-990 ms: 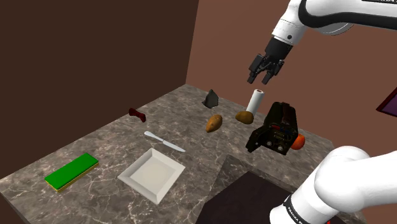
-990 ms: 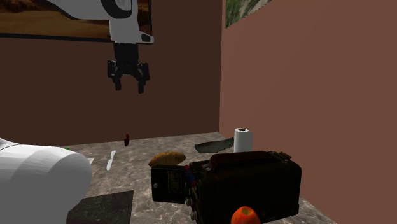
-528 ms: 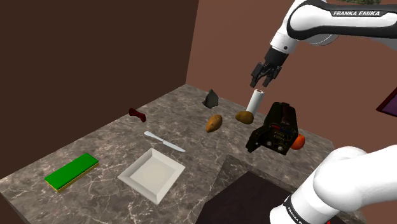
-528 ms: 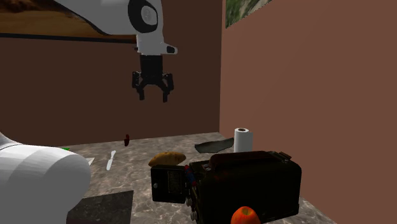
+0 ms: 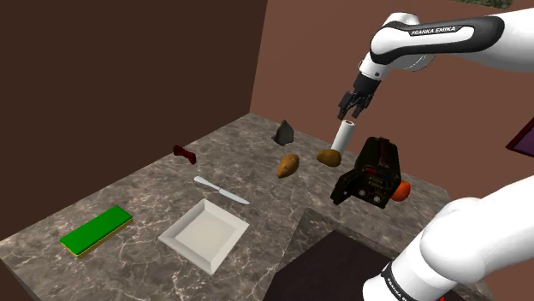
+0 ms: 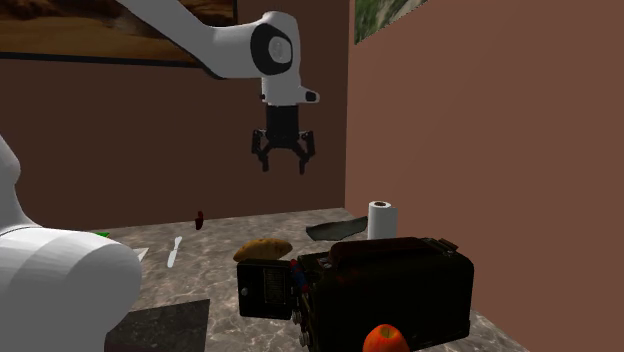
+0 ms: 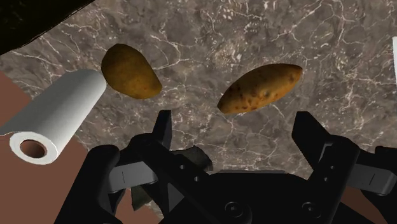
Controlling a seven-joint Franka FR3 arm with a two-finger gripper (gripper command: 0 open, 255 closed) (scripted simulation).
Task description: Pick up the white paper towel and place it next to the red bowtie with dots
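The white paper towel roll [image 5: 344, 134] stands upright at the far side of the marble counter [image 5: 145, 197], close to the brown wall; I also see it as a roll [image 6: 381, 219] behind the toaster and as a roll [image 7: 54, 118] off to one side of the fingers. My black gripper [image 5: 353, 109] hangs open in the air higher than the roll and off to one side of it, holding nothing. It shows as an open gripper [image 6: 283, 160] left of and above the roll, and its fingers stand apart in the wrist view [image 7: 236, 137]. The dark red bowtie [image 5: 184, 153] lies far off along the counter's back edge [image 6: 200, 218].
A black toaster [image 5: 372, 171] with an orange [image 5: 400, 190] beside it stands near the roll. Two brown potatoes [image 5: 287, 165] [image 5: 329, 157] lie right by the roll. A dark grey wedge [image 5: 285, 132], a knife [image 5: 220, 189], a white square tray [image 5: 204, 233] and a green block [image 5: 96, 229] share the counter.
The arm has carried the open gripper toward the wall and closer to the paper towel roll, rightward and a little lower in the second exterior view. Nothing on the counter moved.
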